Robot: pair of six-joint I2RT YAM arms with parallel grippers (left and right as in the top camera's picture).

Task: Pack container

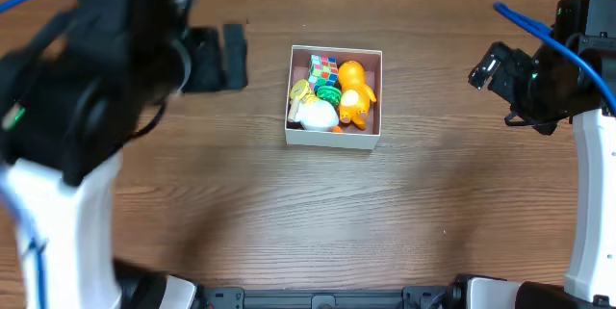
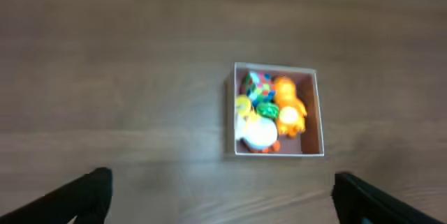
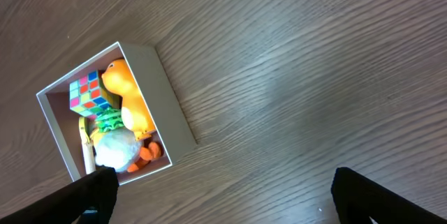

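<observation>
On my brown wooden counter (image 1: 289, 222), the left end effector (image 2: 223, 199) and right end effector (image 3: 223, 196) hang wide open, holding nothing. The square white cardboard container (image 1: 332, 139) sits mid-counter, nearer the far edge. Inside are an orange duck toy (image 1: 354, 88), a white round toy (image 1: 316, 114) and a colourful cube (image 1: 324, 66).

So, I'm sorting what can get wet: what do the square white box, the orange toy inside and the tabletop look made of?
The square white box looks like cardboard: thin matte walls, dull brownish inside. The orange toy seems smooth plastic or rubber, with a slight gloss; I cannot tell which. The tabletop shows brown wood grain with a soft sheen, real wood or laminate.
</observation>
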